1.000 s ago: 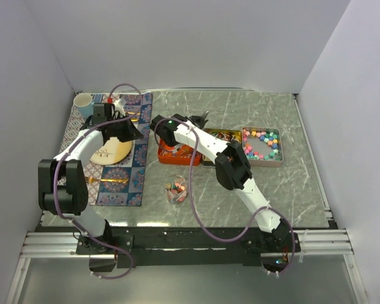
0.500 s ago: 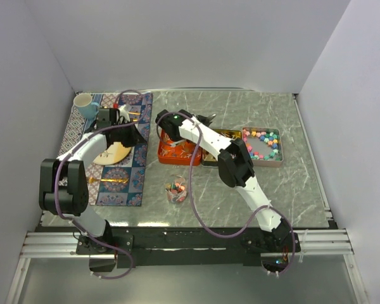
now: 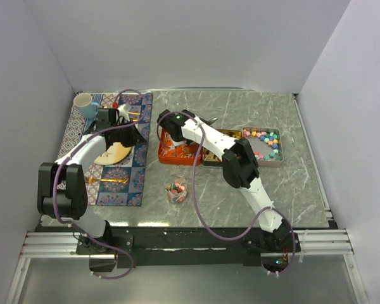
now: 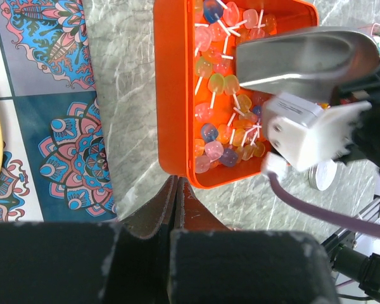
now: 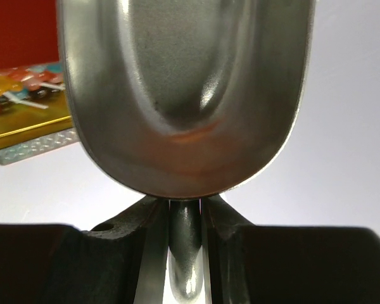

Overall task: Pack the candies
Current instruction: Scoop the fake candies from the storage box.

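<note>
The candies (image 3: 263,144) are small pieces in pink, blue, green, yellow and red. They lie in a loose ring inside a shallow grey tin (image 3: 280,147) at the right of the bench (image 3: 304,190). A further small heap of mixed colours sits in a glass cup (image 3: 176,191) nearer the arms. An orange tray (image 4: 171,95) beside a patterned mat (image 4: 57,126) holds translucent lollipops (image 4: 221,82) in pink, yellow, orange and blue, with their white sticks crossing each other. A gold tin (image 5: 25,130) stands between the orange tray and the grey tin.

The right tool (image 5: 187,212) is open only narrowly, its fingers pinching the handle of a metal scoop (image 5: 183,95). The bowl of the scoop is bare and shiny. In the left wrist view the scoop is over the far corner of the orange tray; whether it touches the lollipops cannot be told.

The left tool (image 4: 176,187) has its fingers pressed together with nothing between them. It hangs above the bench, just beside the near end of the orange tray.
</note>
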Available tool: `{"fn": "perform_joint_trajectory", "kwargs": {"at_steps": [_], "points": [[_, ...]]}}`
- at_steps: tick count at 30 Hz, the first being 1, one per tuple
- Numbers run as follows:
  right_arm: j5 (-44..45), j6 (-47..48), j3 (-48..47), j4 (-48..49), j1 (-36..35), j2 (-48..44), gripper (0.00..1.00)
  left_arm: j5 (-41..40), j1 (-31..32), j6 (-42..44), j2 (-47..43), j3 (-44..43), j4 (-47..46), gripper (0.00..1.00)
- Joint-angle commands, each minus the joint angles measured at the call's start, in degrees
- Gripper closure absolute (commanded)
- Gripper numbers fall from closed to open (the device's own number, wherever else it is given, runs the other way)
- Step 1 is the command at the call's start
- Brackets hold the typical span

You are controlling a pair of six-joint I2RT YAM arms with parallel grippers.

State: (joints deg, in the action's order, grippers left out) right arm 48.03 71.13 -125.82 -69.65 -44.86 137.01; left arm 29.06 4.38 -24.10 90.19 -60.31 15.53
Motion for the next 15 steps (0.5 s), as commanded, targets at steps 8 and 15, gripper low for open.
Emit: {"fn": "perform_joint_trajectory", "kwargs": {"at_steps": [8, 15], "points": [[1.4, -4.3, -3.6, -6.9, 2.4, -1.1, 1.00, -0.3, 0.4, 0.9, -6.1, 2.9, -2.7, 0.99], [7.9, -2.9, -7.3, -8.7, 2.5, 6.5, 1.00, -0.2, 0.4, 0.5, -7.4, 4.9, -4.2, 0.99]]}}
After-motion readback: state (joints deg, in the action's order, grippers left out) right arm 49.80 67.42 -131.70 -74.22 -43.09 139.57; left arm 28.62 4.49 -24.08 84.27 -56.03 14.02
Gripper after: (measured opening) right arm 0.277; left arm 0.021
